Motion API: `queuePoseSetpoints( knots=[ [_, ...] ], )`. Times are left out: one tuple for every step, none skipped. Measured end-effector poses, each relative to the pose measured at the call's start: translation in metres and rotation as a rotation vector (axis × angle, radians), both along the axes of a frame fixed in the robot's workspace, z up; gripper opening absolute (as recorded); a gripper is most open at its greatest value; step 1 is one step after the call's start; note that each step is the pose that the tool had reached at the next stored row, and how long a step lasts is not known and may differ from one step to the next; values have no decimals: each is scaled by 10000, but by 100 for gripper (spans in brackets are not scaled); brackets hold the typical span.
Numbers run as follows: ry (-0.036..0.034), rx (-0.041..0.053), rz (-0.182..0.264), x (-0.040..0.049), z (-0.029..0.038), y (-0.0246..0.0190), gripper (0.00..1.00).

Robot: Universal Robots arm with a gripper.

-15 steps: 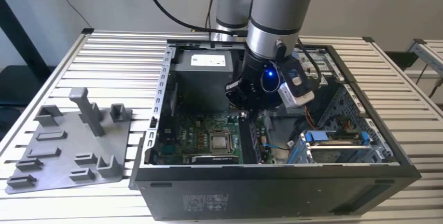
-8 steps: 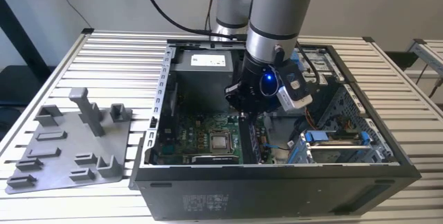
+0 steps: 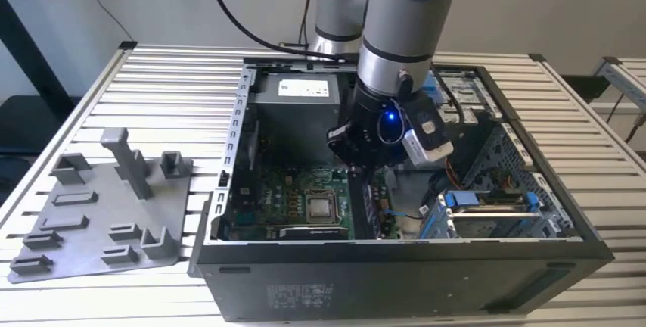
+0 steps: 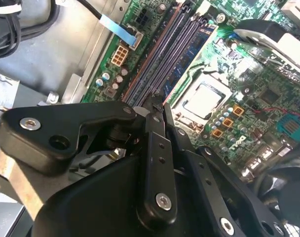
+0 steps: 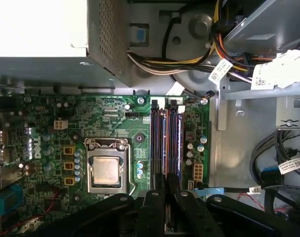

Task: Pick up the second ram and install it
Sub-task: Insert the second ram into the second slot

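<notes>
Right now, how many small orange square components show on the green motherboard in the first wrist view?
3 orange square components in a row beside the silver square processor socket: one, another, the last. More may hide under the black claw.

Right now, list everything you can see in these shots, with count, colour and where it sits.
table: one, pale slatted metal, under everything.
computer case: one, black, open-topped, mid-table.
holder plate: one, grey with upright posts, on the table at the exterior view's left of the case.
motherboard: one, green, on the case floor.
processor: one, silver, in its socket on the motherboard.
memory slots: a row of long, dark slots beside the processor; whether any hold a stick is unclear.
power supply: one, grey, at the case's far wall.
cables: a bundle, yellow, black and white, beside the power supply.
arm: one, grey and light blue, reaching down into the case.
end effector: one, black, over the memory slots.
</notes>
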State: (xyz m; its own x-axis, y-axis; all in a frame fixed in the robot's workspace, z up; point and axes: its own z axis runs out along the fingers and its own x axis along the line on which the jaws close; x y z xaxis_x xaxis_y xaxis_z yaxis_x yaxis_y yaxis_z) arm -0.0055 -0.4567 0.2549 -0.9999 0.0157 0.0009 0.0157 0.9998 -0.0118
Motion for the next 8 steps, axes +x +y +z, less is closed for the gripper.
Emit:
queuePoseSetpoints(
  knots=[
    [-3,13,-1,-7,-17,0,14],
    [-5,20,0,-14,-33,0,14],
    [-7,29,-1,-18,-49,0,14],
    [-9,37,-4,-21,-67,0,14],
    [-9,40,-13,-23,-86,0,14],
    [-10,44,-38,-26,-105,0,14],
    [-10,45,-77,-31,-123,0,14],
    [-11,46,-125,-35,-141,0,14]
  ],
)
